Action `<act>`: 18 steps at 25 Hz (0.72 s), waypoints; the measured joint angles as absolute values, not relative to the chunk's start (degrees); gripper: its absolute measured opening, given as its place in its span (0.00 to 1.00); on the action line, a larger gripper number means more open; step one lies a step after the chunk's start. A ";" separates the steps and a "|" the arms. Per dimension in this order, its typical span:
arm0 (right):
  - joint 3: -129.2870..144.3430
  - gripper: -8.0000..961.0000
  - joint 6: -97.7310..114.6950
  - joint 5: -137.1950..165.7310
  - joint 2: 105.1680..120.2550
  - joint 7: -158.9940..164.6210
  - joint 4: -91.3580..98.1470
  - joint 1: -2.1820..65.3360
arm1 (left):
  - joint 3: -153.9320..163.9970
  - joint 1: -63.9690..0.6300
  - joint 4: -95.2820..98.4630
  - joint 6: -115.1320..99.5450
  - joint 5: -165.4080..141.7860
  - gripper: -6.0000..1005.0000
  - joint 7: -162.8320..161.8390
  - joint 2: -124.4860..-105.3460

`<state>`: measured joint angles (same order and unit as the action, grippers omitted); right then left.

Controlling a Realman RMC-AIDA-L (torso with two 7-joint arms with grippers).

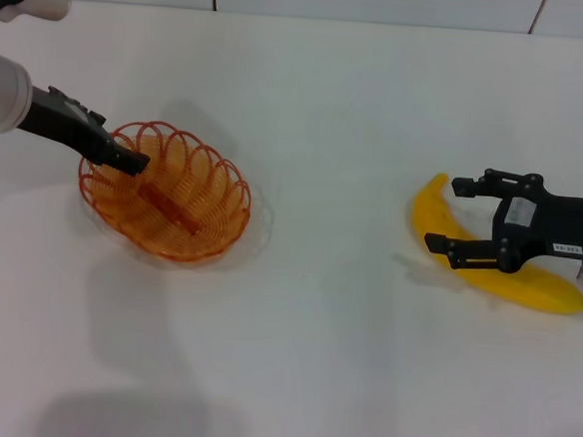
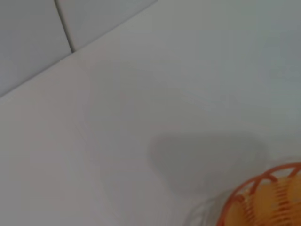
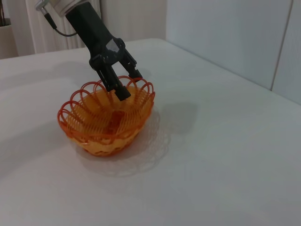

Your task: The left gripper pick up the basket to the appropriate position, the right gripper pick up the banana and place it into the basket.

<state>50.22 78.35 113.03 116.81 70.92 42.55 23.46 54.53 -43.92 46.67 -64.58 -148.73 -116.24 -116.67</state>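
The orange wire basket [image 1: 187,211] sits on the white table at the left; it also shows in the right wrist view [image 3: 101,134] and at the edge of the left wrist view [image 2: 263,202]. My left gripper [image 1: 128,157] is open at its far-left rim, one finger inside and one outside, as the right wrist view [image 3: 127,84] shows. The yellow banana [image 1: 547,289] lies on the table at the right. My right gripper [image 1: 443,212] is open just above the banana's far-left half, with a finger on each side of it.
The white table [image 1: 314,330] stretches between the basket and the banana. A tiled wall [image 1: 387,0] runs along the table's far edge. A flat orange strip [image 1: 172,208] lies in the basket's bottom.
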 joint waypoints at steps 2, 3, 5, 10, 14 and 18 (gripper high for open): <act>50.40 0.92 78.25 113.03 116.81 70.92 42.54 23.49 | 54.87 -43.65 46.56 -64.51 -148.74 0.90 -116.20 -116.70; 50.49 0.92 78.21 113.03 116.81 70.92 42.54 23.49 | 55.00 -43.48 46.53 -64.40 -148.72 0.90 -116.14 -116.71; 50.54 0.92 78.13 113.03 116.81 70.92 42.54 23.45 | 55.25 -42.77 46.45 -63.82 -148.31 0.90 -115.83 -116.74; 50.54 0.92 78.12 113.03 116.81 70.92 42.54 23.20 | 55.54 -42.21 46.47 -62.86 -148.22 0.86 -115.46 -116.77; 50.54 0.92 78.05 113.03 116.81 70.92 42.45 23.04 | 55.98 -41.51 47.00 -61.94 -147.01 0.79 -114.04 -116.79; 50.54 0.92 78.04 113.03 116.78 70.92 42.00 23.22 | 56.04 -41.47 47.00 -61.72 -146.62 0.72 -113.33 -116.81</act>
<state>50.54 78.04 113.03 116.78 70.92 42.00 23.22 56.04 -41.47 47.00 -61.72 -146.62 -113.33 -116.81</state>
